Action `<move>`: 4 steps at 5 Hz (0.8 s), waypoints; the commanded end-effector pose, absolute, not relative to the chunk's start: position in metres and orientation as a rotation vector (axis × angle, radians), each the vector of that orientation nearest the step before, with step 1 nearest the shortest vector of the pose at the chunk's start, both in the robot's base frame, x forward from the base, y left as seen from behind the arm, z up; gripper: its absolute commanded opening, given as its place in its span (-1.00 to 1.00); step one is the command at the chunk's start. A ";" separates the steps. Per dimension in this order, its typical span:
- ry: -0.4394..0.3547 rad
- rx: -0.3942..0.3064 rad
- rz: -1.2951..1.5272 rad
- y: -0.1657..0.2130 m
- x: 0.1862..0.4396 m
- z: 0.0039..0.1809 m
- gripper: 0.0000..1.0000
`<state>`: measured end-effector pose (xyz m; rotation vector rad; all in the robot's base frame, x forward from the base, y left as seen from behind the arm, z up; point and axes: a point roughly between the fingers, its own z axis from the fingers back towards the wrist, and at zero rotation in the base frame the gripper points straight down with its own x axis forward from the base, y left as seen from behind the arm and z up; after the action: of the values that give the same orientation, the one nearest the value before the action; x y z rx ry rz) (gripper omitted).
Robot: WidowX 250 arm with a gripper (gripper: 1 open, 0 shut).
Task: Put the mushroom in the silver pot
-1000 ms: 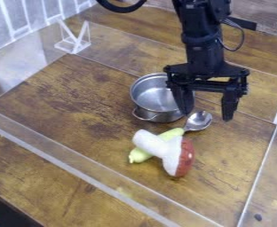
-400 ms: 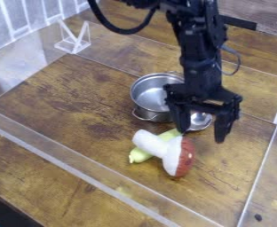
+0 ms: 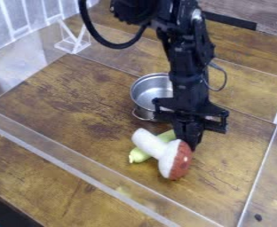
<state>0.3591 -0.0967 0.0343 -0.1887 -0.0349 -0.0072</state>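
The mushroom (image 3: pixel 174 160) lies on its side on the wooden table, its red-brown cap toward the front and its white stem toward the back left. My gripper (image 3: pixel 191 140) points almost straight down. Its fingertips are drawn together right at the mushroom's upper edge, at the back right of the cap. The frame does not show whether they pinch it, and the mushroom still rests on the table. The silver pot (image 3: pixel 145 92) stands just behind and to the left of the gripper, partly hidden by the arm.
A yellow-green oblong vegetable (image 3: pixel 141 147) lies crosswise under the mushroom's stem. Clear plastic walls (image 3: pixel 58 151) border the table at the front and left. A white stand (image 3: pixel 72 37) sits at the back left. The arm hides the small spoon.
The gripper came down and toward the front left, from beside the pot to the mushroom. Its fingers went from wide apart to together, and the mushroom shifted slightly.
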 end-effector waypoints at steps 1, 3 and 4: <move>-0.111 -0.222 -0.022 -0.088 0.372 0.067 -1.00; -0.090 -0.194 -0.061 -0.067 0.368 0.090 -1.00; -0.096 -0.196 -0.005 -0.048 0.366 0.092 1.00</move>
<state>0.3593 -0.0520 0.0568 -0.1892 0.0079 -0.0094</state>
